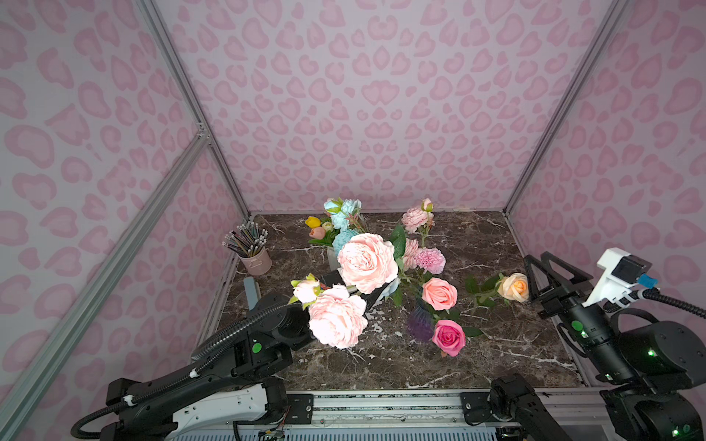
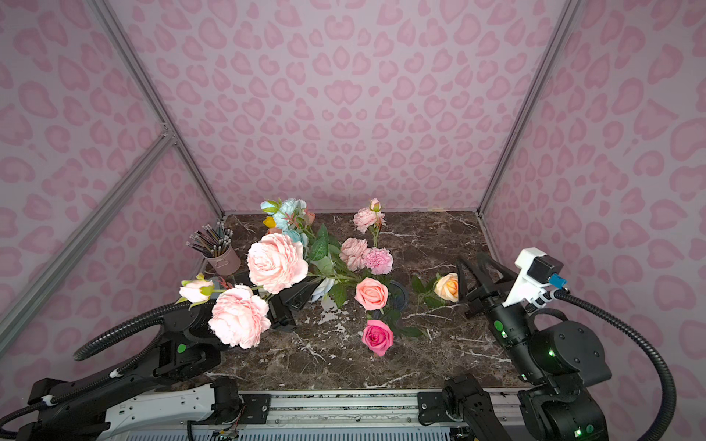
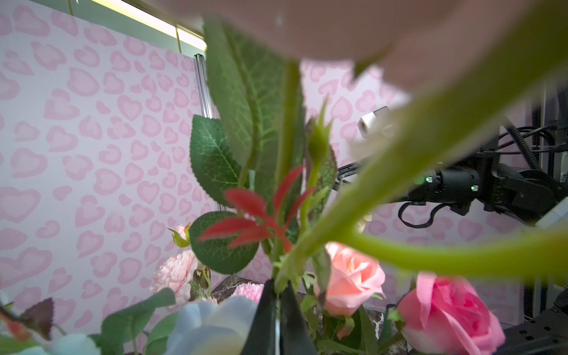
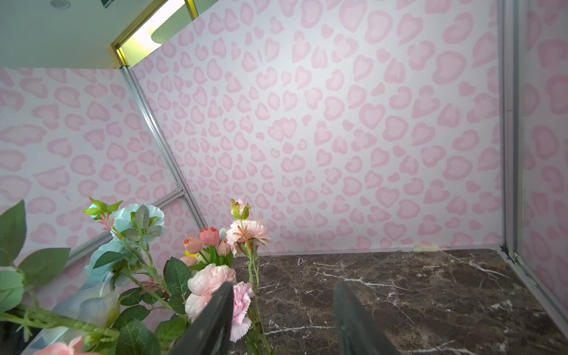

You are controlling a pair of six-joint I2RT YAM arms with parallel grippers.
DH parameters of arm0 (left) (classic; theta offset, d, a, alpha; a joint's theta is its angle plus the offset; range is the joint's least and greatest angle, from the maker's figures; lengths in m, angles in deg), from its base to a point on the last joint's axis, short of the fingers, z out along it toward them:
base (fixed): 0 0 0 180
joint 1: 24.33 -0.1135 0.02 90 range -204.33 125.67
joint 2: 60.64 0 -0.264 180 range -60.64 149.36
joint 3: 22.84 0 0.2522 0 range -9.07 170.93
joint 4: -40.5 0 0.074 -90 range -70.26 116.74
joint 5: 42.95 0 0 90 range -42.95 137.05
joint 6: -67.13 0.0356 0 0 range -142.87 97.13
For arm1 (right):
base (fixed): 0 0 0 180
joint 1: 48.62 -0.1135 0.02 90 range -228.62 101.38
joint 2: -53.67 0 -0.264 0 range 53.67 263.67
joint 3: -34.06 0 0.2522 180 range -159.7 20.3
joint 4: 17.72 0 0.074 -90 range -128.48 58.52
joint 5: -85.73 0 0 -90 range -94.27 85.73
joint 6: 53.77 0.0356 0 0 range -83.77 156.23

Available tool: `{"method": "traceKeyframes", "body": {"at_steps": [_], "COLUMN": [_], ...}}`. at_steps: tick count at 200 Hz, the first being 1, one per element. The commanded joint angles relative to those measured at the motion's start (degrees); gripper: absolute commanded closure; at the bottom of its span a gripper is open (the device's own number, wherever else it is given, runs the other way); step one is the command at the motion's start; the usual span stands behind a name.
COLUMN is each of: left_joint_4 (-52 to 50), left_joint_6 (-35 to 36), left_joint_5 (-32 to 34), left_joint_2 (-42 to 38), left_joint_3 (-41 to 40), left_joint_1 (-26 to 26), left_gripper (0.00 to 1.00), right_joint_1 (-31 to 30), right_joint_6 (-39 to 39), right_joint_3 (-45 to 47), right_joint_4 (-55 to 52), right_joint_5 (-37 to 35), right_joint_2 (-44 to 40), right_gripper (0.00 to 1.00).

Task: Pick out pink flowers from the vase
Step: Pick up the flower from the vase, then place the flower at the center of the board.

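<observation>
Pink pencil cup (image 1: pixel 255 260) back-left; peach-orange rose (image 1: pixel 514 287) right, on marble tabletop (image 1: pixel 496 343).

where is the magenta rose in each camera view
Top views: magenta rose, lower middle in both.
Left wrist: close up, beside the salmon rose.
Right wrist: not in it.
Shared landmark: the salmon rose, just behind it in both top views.

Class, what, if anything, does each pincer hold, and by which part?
The left pincer is shut on the green stem of the pale pink ruffled peony spray, below its blooms; the open right pincer holds nothing.
</observation>
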Motion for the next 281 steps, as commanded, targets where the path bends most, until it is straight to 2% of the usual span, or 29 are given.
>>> {"method": "traceKeyframes", "body": {"at_steps": [1,32,83,117,135,155,177,206,246,259,281], "left_joint_4": [-2.8,-4.1,-5.1,-4.1,-3.8,-3.4,-2.9,-2.1,-0.7,-0.5,-0.3], "left_joint_6": [3.1,6.6,10.8,12.1,12.4,12.0,10.7,10.3,10.6,10.6,10.8], "left_joint_5": [-0.8,-0.7,-2.3,-2.4,-3.1,-4.6,-6.4,-9.6,-12.8,-13.1,-13.5], "left_joint_2": [-0.9,-1.6,2.2,4.4,5.8,7.6,9.4,11.7,14.8,15.2,15.3], "left_joint_3": [2.1,4.6,11.8,14.4,15.9,17.2,18.9,21.3,23.9,24.2,24.2], "left_joint_1": [-0.1,0.0,-0.1,-0.3,-0.8,-2.2,-3.6,-4.4,-4.5,-4.6,-4.6], "left_gripper": [0.97,0.97,0.97,0.97,0.97,0.97,0.97,0.97,0.98,0.97,0.97], "right_joint_1": [-0.1,-1.6,-4.4,-6.6,-6.9,-7.7,-9.5,-13.3,-16.5,-16.5,-16.5], "right_joint_6": [-6.7,-10.6,-23.3,-39.4,-48.6,-55.0,-57.9,-58.7,-58.4,-58.5,-57.4], "right_joint_3": [-4.5,-8.6,-6.6,-4.0,-3.5,-5.6,-10.2,-14.7,-12.6,-11.3,-8.2], "right_joint_4": [-2.3,0.0,8.0,12.6,14.5,13.5,11.7,7.7,7.7,8.2,11.5], "right_joint_5": [6.2,10.3,16.0,21.8,28.0,31.6,31.8,32.0,30.4,28.9,25.0], "right_joint_2": [5.0,10.3,17.6,19.7,19.8,21.9,24.4,27.9,28.7,28.5,27.0], "right_gripper": [0.47,0.47,0.48,0.51,0.47,0.42,0.41,0.43,0.43,0.46,0.60]}}
